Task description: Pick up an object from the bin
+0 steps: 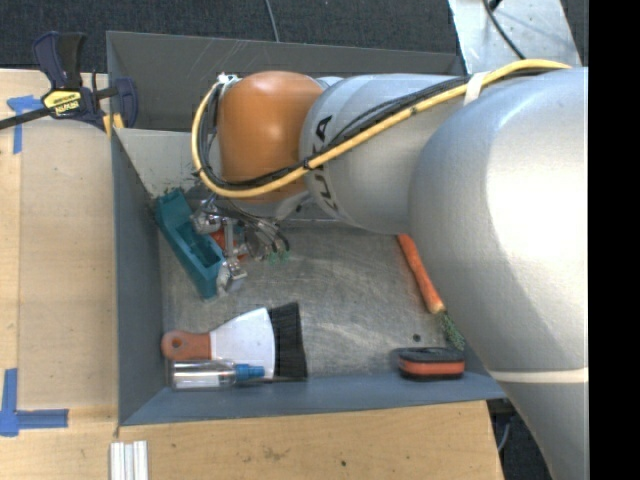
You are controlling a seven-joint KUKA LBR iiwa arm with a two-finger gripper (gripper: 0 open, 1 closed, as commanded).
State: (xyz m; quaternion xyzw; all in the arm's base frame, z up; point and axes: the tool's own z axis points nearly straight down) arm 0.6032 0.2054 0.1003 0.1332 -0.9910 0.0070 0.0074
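My gripper point(232, 258) hangs under the orange wrist cover at the left of the bin, its metal parts right beside a teal plastic block point(186, 238). That block lies slanted along the left wall, and one metal fingertip touches its lower end. A small green thing point(275, 255) lies just right of the gripper. Below it, a brush with a white body, black bristles and a red-brown handle point(245, 341) lies flat near the front wall.
A clear pen-like tube with a blue tip point(215, 374) lies against the front wall. An orange carrot-shaped stick point(420, 272) and a black-and-orange oval thing point(431, 364) lie at the right, beside the big arm.
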